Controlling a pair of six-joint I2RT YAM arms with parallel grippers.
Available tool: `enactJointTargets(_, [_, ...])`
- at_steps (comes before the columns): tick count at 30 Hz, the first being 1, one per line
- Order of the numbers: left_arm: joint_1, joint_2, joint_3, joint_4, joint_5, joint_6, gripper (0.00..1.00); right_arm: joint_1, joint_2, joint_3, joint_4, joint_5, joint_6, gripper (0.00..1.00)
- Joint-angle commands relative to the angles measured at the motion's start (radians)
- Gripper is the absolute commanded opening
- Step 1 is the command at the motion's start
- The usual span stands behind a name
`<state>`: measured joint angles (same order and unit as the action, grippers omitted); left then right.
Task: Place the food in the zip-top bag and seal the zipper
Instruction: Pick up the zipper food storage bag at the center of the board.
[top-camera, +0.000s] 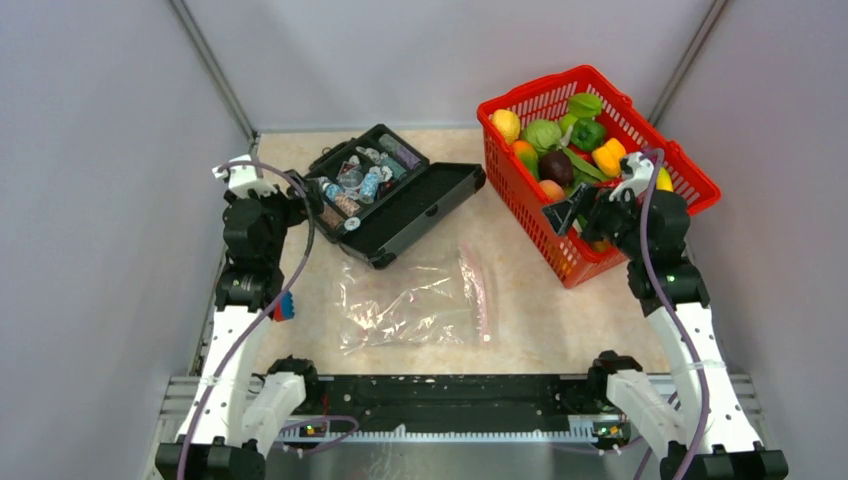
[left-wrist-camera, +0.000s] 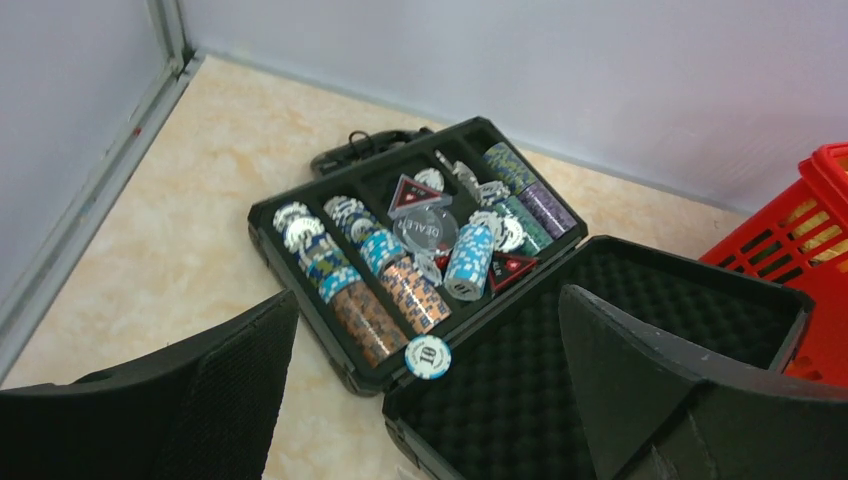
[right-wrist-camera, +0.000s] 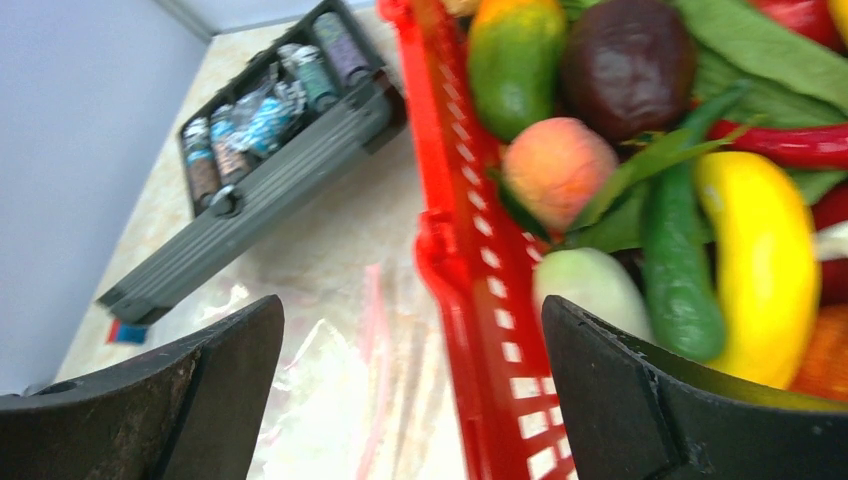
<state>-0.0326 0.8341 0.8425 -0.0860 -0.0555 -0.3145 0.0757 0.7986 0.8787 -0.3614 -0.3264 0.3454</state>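
The zip-top bag (top-camera: 405, 305) lies flat and empty on the table in front of the arms, its pinkish zipper (top-camera: 478, 290) along the right edge. The right wrist view also shows the bag (right-wrist-camera: 320, 400) and the zipper (right-wrist-camera: 378, 330). The food (top-camera: 560, 150) is piled in a red mesh basket (top-camera: 520, 205) at the back right: a dark purple fruit (right-wrist-camera: 628, 65), a peach (right-wrist-camera: 558, 170), a yellow fruit (right-wrist-camera: 765, 260) and a green cucumber (right-wrist-camera: 680, 270). My right gripper (top-camera: 572, 212) is open and empty above the basket's near left wall (right-wrist-camera: 455, 240). My left gripper (top-camera: 303, 192) is open and empty over the black case.
An open black case (top-camera: 400, 195) with poker chips (left-wrist-camera: 400, 270) sits at the back left, its foam-lined lid (left-wrist-camera: 620, 330) lying toward the basket. One loose chip (left-wrist-camera: 428, 356) rests on the case's hinge edge. Grey walls enclose the table on three sides.
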Motion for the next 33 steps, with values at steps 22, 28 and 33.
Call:
enactJointTargets(22, [0.003, -0.265, -0.128, -0.005, 0.114, -0.197, 0.99, 0.543, 0.157, 0.174, -0.176, -0.032, -0.144, 0.99])
enactJointTargets(28, [0.003, -0.285, -0.121, -0.033, 0.125, -0.162, 0.99, 0.565, 0.179, 0.129, -0.171, 0.157, -0.08, 0.99])
enactJointTargets(33, [0.003, -0.288, -0.128, -0.041, 0.185, -0.152, 0.99, 0.565, 0.191, 0.06, -0.135, 0.093, -0.072, 0.93])
